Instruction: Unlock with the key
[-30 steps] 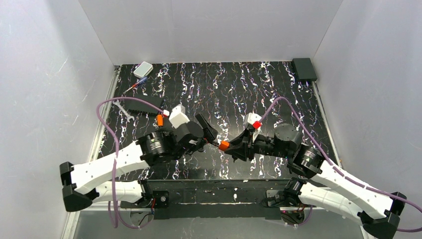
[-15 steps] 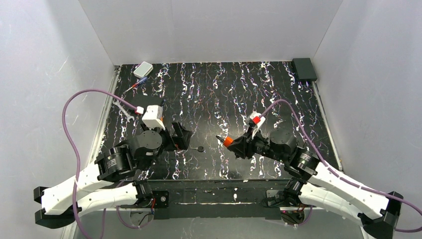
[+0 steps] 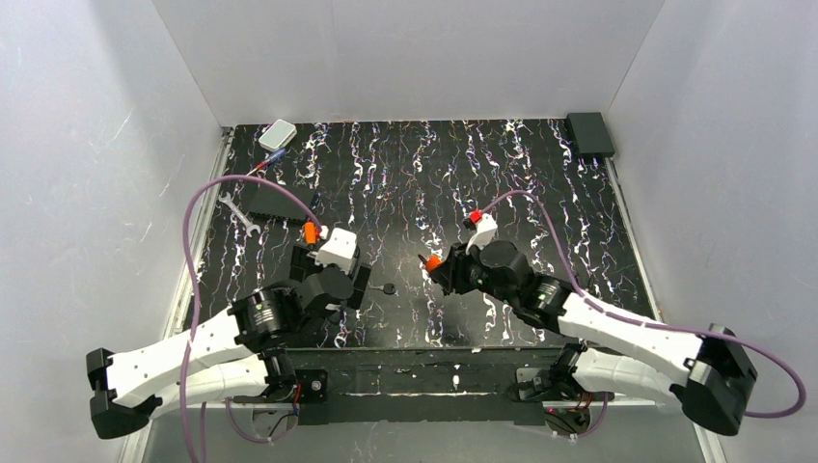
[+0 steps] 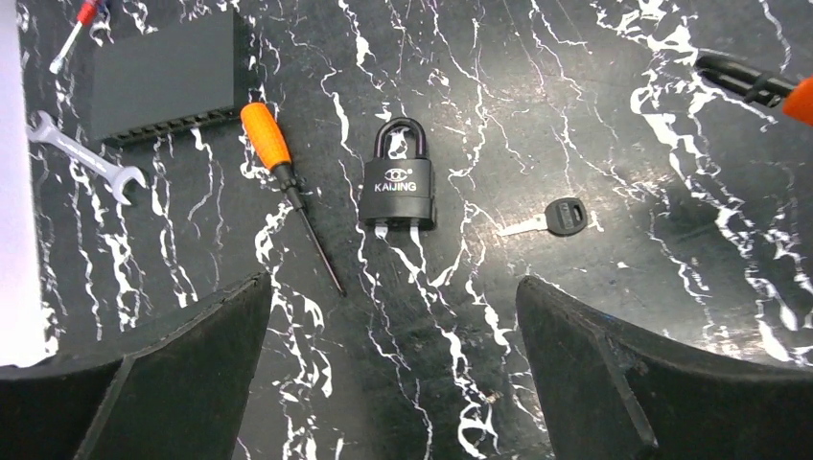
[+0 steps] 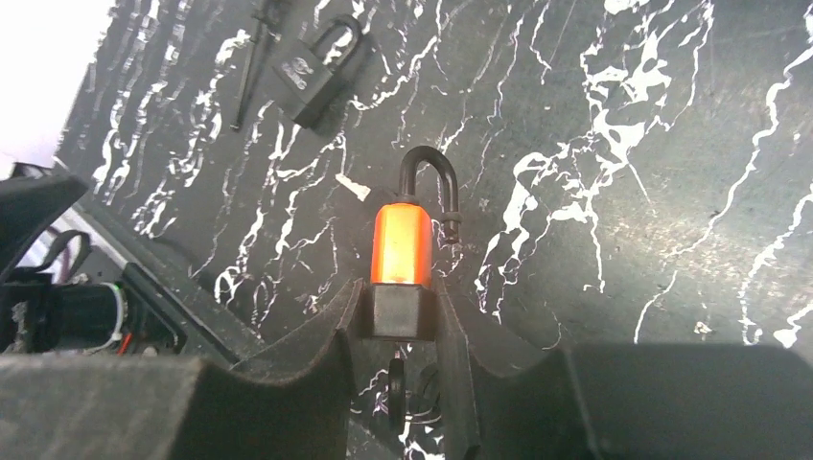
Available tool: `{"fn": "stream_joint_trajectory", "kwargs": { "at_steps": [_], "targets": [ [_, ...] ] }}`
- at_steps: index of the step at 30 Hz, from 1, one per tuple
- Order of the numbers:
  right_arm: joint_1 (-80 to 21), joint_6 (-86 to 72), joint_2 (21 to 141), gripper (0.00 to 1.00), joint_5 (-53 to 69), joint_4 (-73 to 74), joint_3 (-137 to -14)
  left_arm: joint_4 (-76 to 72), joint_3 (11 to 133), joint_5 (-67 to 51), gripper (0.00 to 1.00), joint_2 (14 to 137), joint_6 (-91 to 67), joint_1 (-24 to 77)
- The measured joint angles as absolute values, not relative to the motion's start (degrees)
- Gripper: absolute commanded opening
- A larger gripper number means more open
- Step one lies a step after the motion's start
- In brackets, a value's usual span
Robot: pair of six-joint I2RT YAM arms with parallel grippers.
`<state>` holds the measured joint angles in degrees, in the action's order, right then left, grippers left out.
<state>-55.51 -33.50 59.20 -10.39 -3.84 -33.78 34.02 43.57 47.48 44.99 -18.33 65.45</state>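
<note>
Top external: the key [image 3: 388,288] lies loose on the bench [image 3: 540,193], and the orange lock is already unlocked.
It sits between the 2 arms. Left wrist: the left end effector [image 4: 391,287] is spread wide above the dark padlock [image 4: 400,187], with the key just right of it, ungrasped. Right wrist: the right end effector [image 5: 395,311] clamps an orange-and-black lock [image 5: 402,244]. Grasping, inserting and turning are all done with the other key, the one in the orange lock, I judge.

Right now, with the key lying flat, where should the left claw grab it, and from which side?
Probably the black head of the key, with the left claw coming straight down. The key lies flat, the head is its widest part, and the thin blade, pointing toward the padlock, is left free.
</note>
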Motion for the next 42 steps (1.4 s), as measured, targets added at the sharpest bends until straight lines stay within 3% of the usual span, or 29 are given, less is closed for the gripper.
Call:
{"fn": "stream_joint_trajectory", "kwargs": {
  "at_steps": [9,24,42],
  "targets": [
    [-53.63,-37.19,77.47,0.01,-7.22,-8.29,-42.3,31.48,43.62,46.59,0.98,48.6,-9.5,66.04],
    [-41.98,-51.88,102.35,0.01,10.04,-25.1,-50.94,27.29,42.5,47.05,0.99,38.37,-5.54,66.87],
    [-34.46,-52.62,110.76,0.01,17.17,-30.52,-55.33,27.46,42.5,46.94,0.99,40.25,-5.91,66.87]
  ]
}}
